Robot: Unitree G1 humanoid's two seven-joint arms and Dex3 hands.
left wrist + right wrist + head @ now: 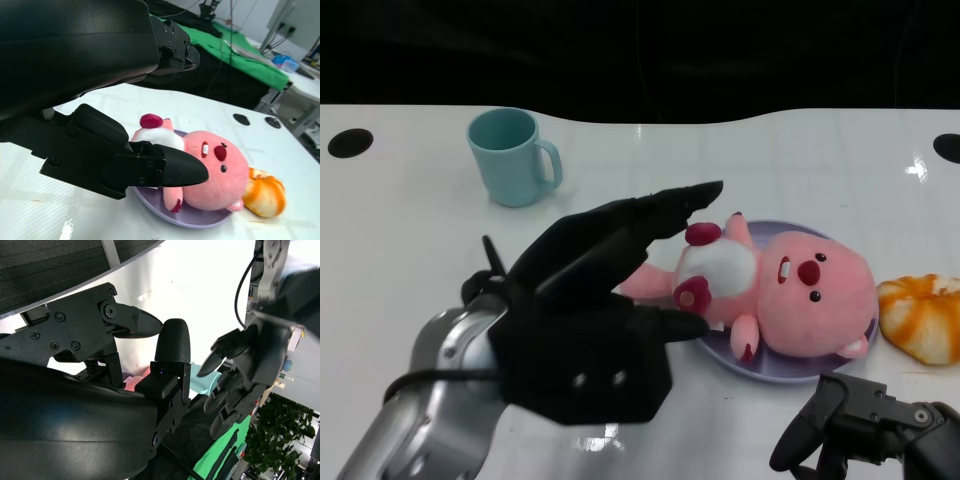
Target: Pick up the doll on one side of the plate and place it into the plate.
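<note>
The pink doll (790,290) lies on its back in the purple plate (760,372), head toward the right. My left hand (600,290) hovers at the doll's feet with its fingers stretched apart over the legs, holding nothing. In the left wrist view the doll (210,165) and plate (150,200) show just beyond the thumb (150,167), with a gap between thumb and upper fingers. My right hand (865,420) hovers at the table's near right, empty, away from the plate. Its fingers (165,365) are closed together in the right wrist view.
A teal mug (515,155) stands at the back left. An orange-and-white bun-like toy (923,315) lies just right of the plate, also seen in the left wrist view (265,195). A round black hole (350,142) marks the table's far left corner.
</note>
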